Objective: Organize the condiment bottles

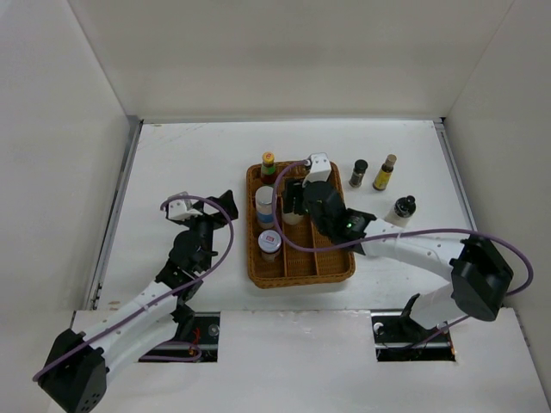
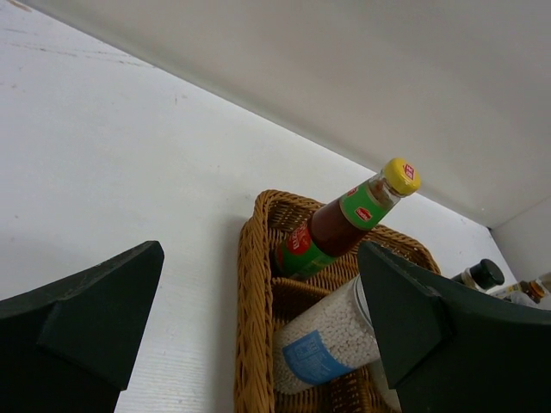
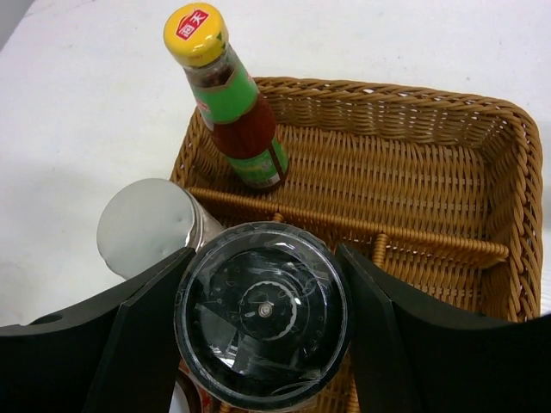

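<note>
Where sauce bottle (image 1: 269,163) stands (upright), basket (image 1: 331,258) holds jar (image 1: 265,206).

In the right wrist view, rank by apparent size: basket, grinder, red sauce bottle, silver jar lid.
1. basket
2. grinder, though nearness to the camera inflates it
3. red sauce bottle and silver jar lid, too alike to rank

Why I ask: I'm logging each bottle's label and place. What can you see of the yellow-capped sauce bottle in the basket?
The sauce bottle is slim and clear, filled with dark red sauce. It has a yellow cap with a red logo, a green neck band and a red-and-green lower label. It stands upright and capped in the far left corner of the wicker basket, behind a divider. It rests on the basket floor, and nothing grips it.
</note>
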Controlling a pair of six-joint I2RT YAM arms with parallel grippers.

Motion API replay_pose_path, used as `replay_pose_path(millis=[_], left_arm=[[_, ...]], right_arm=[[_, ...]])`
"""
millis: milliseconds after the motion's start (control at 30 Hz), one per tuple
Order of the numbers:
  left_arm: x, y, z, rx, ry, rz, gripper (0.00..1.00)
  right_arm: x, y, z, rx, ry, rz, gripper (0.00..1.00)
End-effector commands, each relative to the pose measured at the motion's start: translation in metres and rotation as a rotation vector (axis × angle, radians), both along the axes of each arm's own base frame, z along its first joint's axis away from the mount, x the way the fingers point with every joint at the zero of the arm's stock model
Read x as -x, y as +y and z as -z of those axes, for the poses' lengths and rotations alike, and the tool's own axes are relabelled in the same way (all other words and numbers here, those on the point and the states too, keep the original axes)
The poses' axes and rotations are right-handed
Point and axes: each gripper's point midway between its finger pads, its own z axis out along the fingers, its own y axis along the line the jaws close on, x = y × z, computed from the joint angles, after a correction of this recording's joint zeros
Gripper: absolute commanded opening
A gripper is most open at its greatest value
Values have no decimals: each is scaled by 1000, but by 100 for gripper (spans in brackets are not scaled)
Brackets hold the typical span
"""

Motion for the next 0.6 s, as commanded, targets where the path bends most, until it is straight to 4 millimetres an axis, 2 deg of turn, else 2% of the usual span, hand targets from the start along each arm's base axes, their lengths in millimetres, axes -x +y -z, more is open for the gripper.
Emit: replay_pose_path(millis=[0,133,267,433,567], left_arm=[[-1,-2,-5,33,-22,13,100],[-2,-5,-3,33,-17,27,100],[-2,-8,-3,35,-17,41,100],[-3,-7,-2,35,-14,40,100],[-3,-7,-2,37,-17,41,100]], right_arm=[[-17,7,-46,-164,-94,32,45],[-29,3,-20,-159,-63,60,46],[-40,2,-3,-152,-41,77,46],[-46,4,6,-120,-32,86,48],[-46,-3,9,-98,-42,109,48]])
